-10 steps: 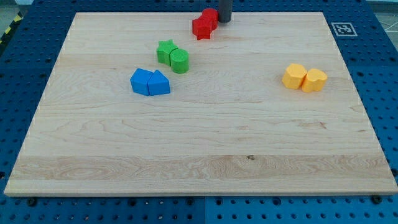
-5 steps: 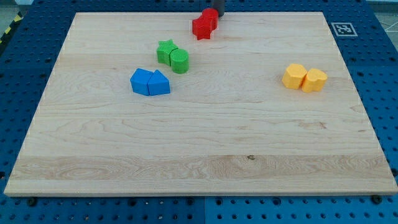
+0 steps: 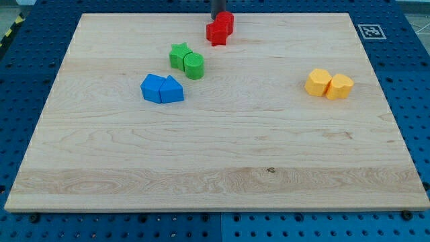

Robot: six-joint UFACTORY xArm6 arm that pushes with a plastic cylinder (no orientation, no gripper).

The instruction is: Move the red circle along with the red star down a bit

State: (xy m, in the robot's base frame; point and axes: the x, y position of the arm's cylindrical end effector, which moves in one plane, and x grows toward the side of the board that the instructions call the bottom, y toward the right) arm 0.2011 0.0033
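Observation:
The red star [image 3: 216,32] and the red circle [image 3: 226,22] sit touching each other near the view's top edge of the wooden board [image 3: 215,161], the circle up and to the right of the star. My tip [image 3: 220,16] is a dark rod coming down from the view's top edge. It stands just above the red pair, at the circle's upper left.
A green star [image 3: 179,55] and a green circle [image 3: 194,66] touch at the view's upper left. Two blue blocks [image 3: 162,89] lie below them. Two yellow blocks [image 3: 328,84] lie at the view's right. A marker tag [image 3: 370,31] is at the board's top right corner.
My tip has slid left along the view's top, from the circle's right side to its upper left. The red pair has barely shifted.

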